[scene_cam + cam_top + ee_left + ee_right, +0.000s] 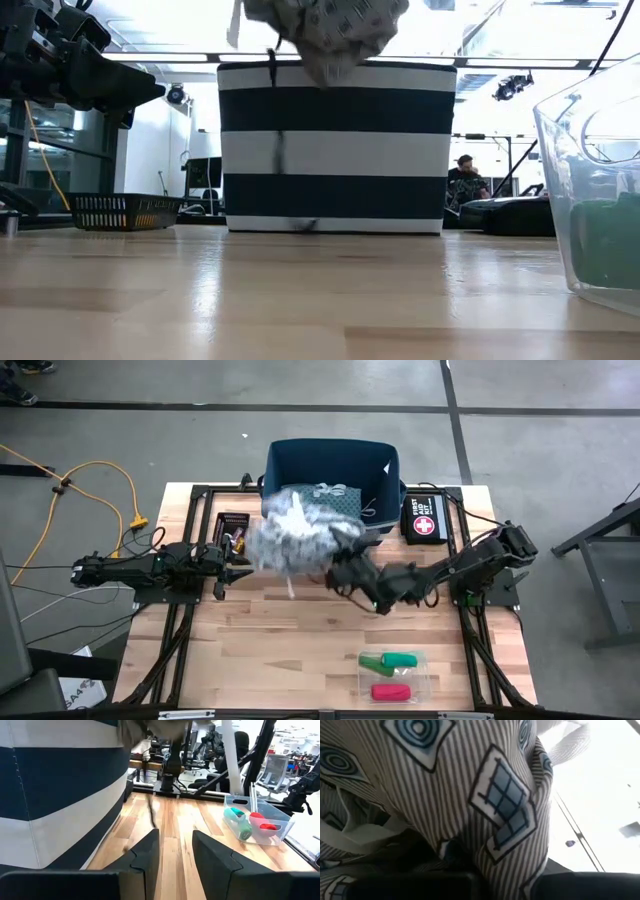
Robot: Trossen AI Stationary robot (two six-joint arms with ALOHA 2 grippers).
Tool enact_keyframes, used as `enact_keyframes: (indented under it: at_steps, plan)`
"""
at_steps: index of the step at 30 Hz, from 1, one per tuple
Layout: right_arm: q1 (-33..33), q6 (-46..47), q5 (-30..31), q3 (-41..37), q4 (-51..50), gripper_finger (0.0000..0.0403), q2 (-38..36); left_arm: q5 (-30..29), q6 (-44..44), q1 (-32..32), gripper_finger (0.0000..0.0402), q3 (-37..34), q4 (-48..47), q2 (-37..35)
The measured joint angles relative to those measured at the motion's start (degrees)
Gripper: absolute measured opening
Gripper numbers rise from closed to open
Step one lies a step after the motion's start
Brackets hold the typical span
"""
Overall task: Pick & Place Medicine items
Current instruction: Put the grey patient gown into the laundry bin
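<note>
Just ahead of my right end effector (340, 550), a grey patterned cloth (295, 535) hangs bunched in the air, and I see the fingers clamped together on it, with striped fabric filling the right wrist view (470, 805). Below and beyond that end effector stands the navy and white striped bin (330, 465) at the far edge of the wooden surface (300, 650); from the low view the cloth (325, 30) dangles over the bin's rim (335, 150). My left end effector (228, 568) waits to the left of the cloth, near a small black basket (232, 525), its fingers (147, 852) standing partly apart with nothing between them. The medicine items sit well away from both end effectors, toward the near edge of the surface on the right arm's side: a green tube (390, 659) and a red-pink tube (390, 691) lie inside a clear container (422, 678). Through the left wrist view I make out the same container (277, 827) with the green tube (240, 822) and red-pink tube (260, 817) in it. A black first aid pouch (424, 520) rests beside the bin, just behind the right arm.
</note>
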Motion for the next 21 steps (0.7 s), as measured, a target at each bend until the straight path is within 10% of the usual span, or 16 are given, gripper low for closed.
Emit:
enact_keyframes:
  at_steps: [7,21]
  plan:
    - [-3.29,-13.68,-0.59,0.00,18.24,0.0039,0.00,0.01,0.00,-0.01,0.0111,0.01,0.00,0.01]
    - [-13.33,-16.53,-3.01,0.00,18.26,0.0039,0.00,0.01,-0.01,0.00,0.0111,0.00,0.00,0.00]
